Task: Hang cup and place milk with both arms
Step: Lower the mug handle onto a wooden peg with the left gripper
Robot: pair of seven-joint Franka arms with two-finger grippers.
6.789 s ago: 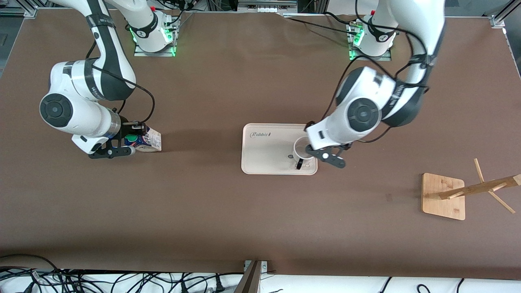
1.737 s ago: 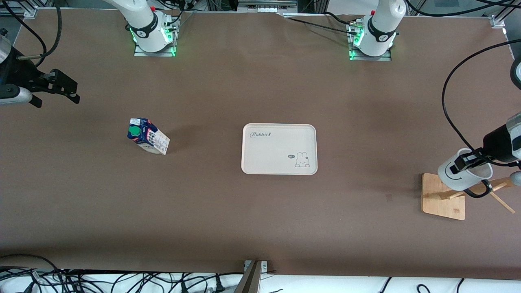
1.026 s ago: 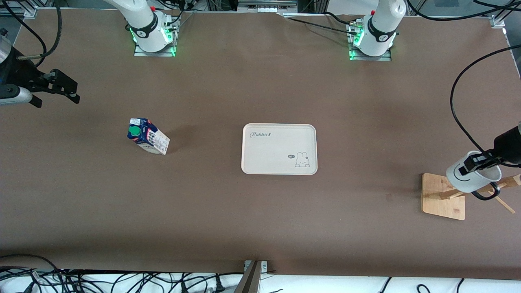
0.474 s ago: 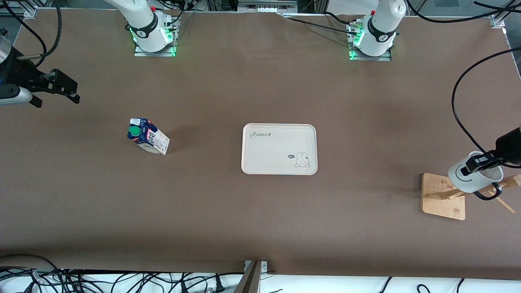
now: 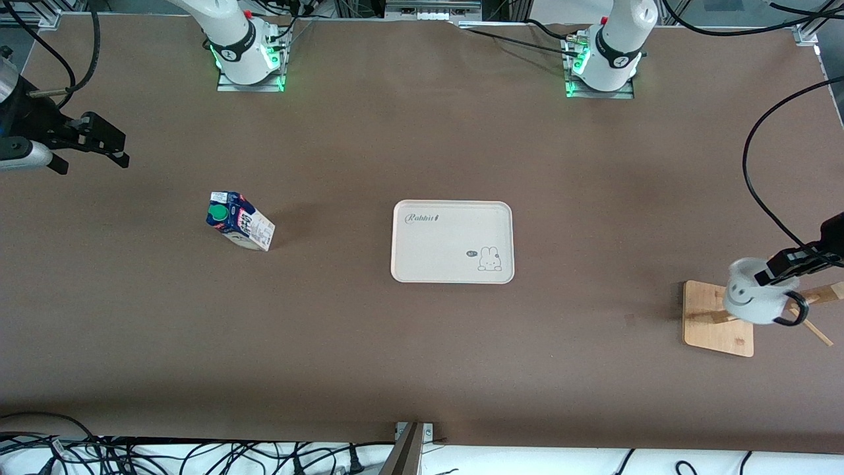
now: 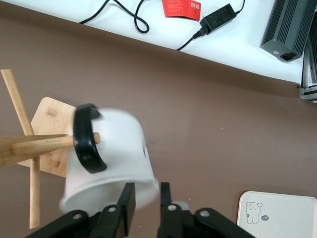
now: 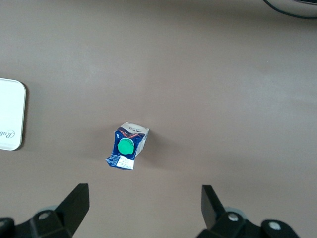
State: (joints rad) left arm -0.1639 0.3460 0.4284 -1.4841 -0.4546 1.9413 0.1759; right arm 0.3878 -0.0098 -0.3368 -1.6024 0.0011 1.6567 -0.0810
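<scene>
The right gripper (image 5: 115, 146) waits in the air over the right arm's end of the bench (image 5: 395, 363), its fingers spread wide and holding nothing. In its wrist view the milk shows down on the bench.

There is one milk (image 5: 241, 229) carton. It stands on the bench toward the right arm's end, well apart from the tray, with a dark blue top and a round green cap (image 5: 215, 212). The print on its white sides is too small to read.

One pale tray (image 5: 435, 244) lies in the middle of the bench. It carries the word "Rabbit" in one corner and a small drawn rabbit (image 5: 489, 258) with a speech bubble in another.

At the left arm's end stands one wooden rack (image 5: 709, 316). The one cup (image 5: 752, 300) hangs there: its black handle (image 6: 88, 139) is around a peg (image 6: 44, 145), and the smiley face shows on its side (the cup looks blurred). The left gripper (image 5: 788, 264) is at the cup's rim, its fingers narrowly apart, one on each side of the wall.
</scene>
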